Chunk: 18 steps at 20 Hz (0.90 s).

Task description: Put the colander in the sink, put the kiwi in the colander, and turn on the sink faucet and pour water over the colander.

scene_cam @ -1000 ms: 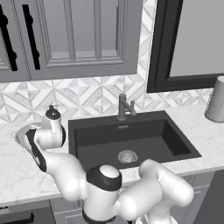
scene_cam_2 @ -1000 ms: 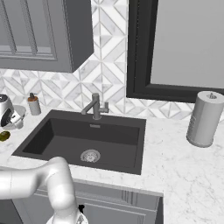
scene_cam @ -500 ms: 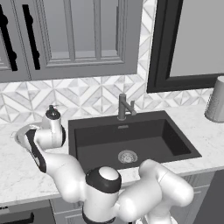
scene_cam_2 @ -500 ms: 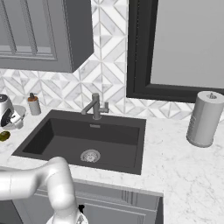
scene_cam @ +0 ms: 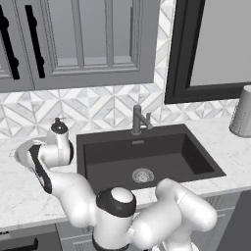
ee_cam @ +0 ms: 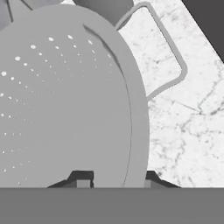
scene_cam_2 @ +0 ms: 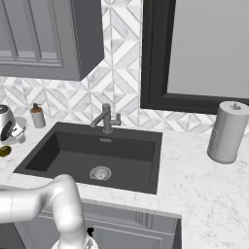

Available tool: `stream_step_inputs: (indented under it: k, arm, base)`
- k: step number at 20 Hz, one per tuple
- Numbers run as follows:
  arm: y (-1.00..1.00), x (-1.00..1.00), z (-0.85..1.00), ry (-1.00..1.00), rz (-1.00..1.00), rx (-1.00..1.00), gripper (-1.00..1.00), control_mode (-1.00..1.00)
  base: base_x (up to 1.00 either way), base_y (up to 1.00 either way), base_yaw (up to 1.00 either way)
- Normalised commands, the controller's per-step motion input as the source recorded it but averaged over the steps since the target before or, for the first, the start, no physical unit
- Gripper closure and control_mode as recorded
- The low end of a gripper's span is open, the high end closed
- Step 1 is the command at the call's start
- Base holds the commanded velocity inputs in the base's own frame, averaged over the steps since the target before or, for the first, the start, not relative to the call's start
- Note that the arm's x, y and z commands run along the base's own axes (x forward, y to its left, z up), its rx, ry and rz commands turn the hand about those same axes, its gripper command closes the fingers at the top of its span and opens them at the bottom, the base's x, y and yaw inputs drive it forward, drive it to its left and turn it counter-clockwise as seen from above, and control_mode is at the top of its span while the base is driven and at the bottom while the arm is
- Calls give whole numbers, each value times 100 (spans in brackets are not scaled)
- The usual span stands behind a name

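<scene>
Your gripper (ee_cam: 113,181) has its two fingers either side of the colander (ee_cam: 65,100) rim, pinching it. That colander sits on the marble counter (ee_cam: 183,127) left of the sink (scene_cam: 147,157), with the kiwi (scene_cam_2: 5,151) lying near it

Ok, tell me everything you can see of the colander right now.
The colander is a pale, round bowl, its inside dotted with rows of small holes, with a thick rim and a thin loop handle on one side. It sits on the white marble counter, left of the sink. The gripper straddles its rim, one finger inside and one outside.
</scene>
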Motion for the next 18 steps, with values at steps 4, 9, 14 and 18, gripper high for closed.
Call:
stream_step_inputs:
  k: [4, 9, 14, 18]
  arm:
    - [0, -4, 20, -5, 0, 0, 100, -100]
    - [-2, -1, 90, -10, -5, 1, 100, -100]
    - [-51, -18, 88, 0, -9, 7, 100, -100]
    - [-93, -42, 16, 1, -27, 10, 100, -100]
  base:
    - [0, 0, 0]
    - [0, 0, 0]
    - [0, 0, 0]
    - [0, 0, 0]
